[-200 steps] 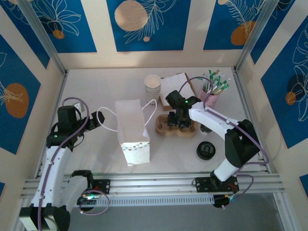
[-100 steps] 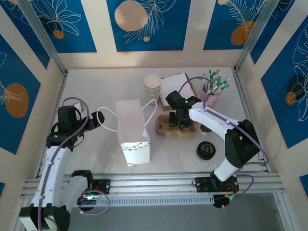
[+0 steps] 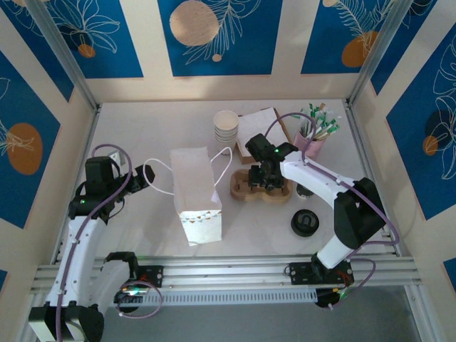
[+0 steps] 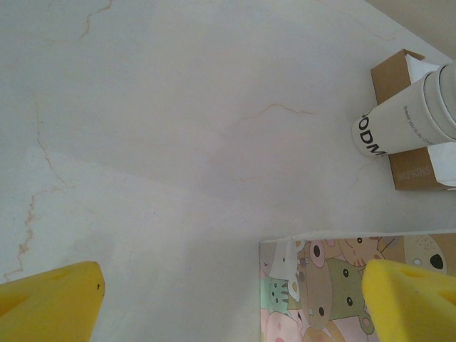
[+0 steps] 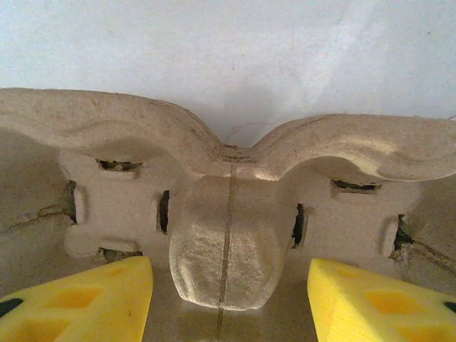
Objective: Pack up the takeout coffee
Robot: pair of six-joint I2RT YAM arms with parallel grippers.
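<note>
The left tool [image 3: 137, 181] hangs high over the bare counter [image 3: 142, 128] at the left side, its yellow fingers [image 4: 50, 299] spread wide with nothing between them. Just to its right, a white cord handle [image 3: 158, 177] loops out from the paper bag [image 3: 196, 192], which sits mid-counter. In the left wrist view the bag's cartoon-animal print [image 4: 335, 285] shows near the right finger, with open counter beyond it. Farther back stand a stack of paper cups [image 3: 226, 126] and, touching it, a brown box [image 3: 260, 128] holding white paper; the left wrist camera sees the cups [image 4: 399, 121] in front of the box [image 4: 410, 167].

Right of the bag lies the moulded pulp cup carrier [image 3: 261, 189]. The right tool [image 3: 265, 177] is down on it, fingers [image 5: 78, 299] set wide on either side of the carrier's central ridge [image 5: 226, 249], not closed on it. Behind the right arm stands a pink cup of stirrers [image 3: 313, 139]. A black lid [image 3: 305, 222] lies near the front, apart from the carrier.
</note>
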